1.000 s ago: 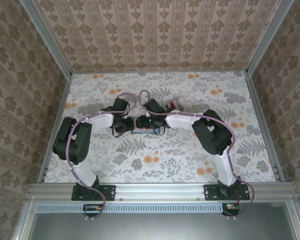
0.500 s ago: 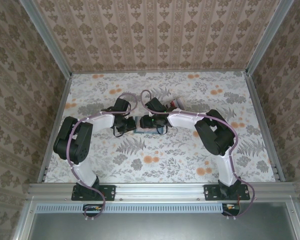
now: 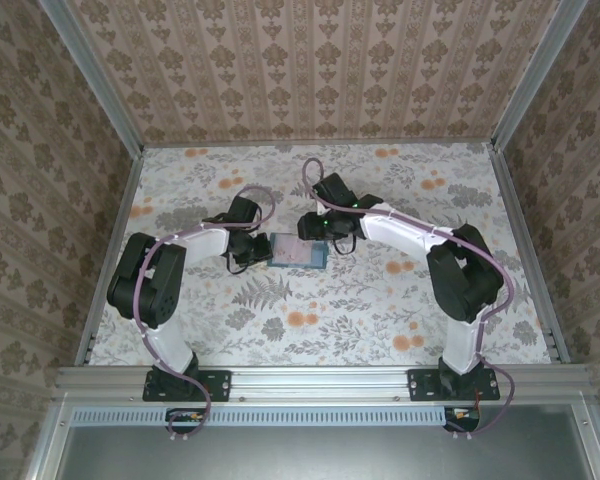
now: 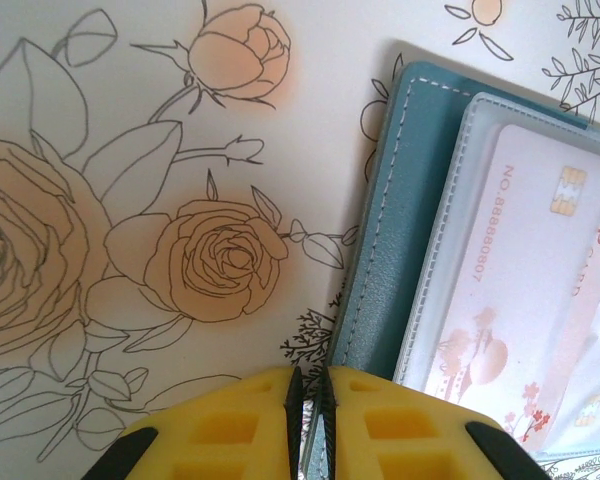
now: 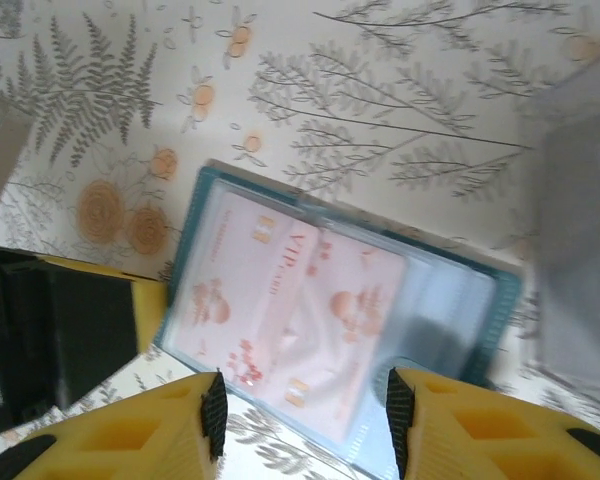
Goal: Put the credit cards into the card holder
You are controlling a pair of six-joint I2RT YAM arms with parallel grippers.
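The teal card holder (image 3: 302, 252) lies open and flat on the floral table. Two pale credit cards (image 5: 242, 290) with pink prints and gold chips sit inside its clear sleeves, overlapping each other. One of these cards (image 4: 535, 290) is in the left wrist view under a clear sleeve. My left gripper (image 4: 311, 400) is shut on the card holder's (image 4: 380, 280) left edge, the teal rim running between its black pads. My right gripper (image 5: 305, 418) hovers open above the card holder's (image 5: 505, 295) far edge with nothing between its fingers.
A blurred pale grey object (image 5: 578, 250) lies just right of the card holder in the right wrist view. The left arm's yellow finger (image 5: 148, 298) and black body flank the holder's left side. Patterned walls enclose the table (image 3: 310, 330).
My right arm has lifted off the card holder and drawn back toward the far side, its elbow swinging right, uncovering the open holder. The left gripper has kept its grip.
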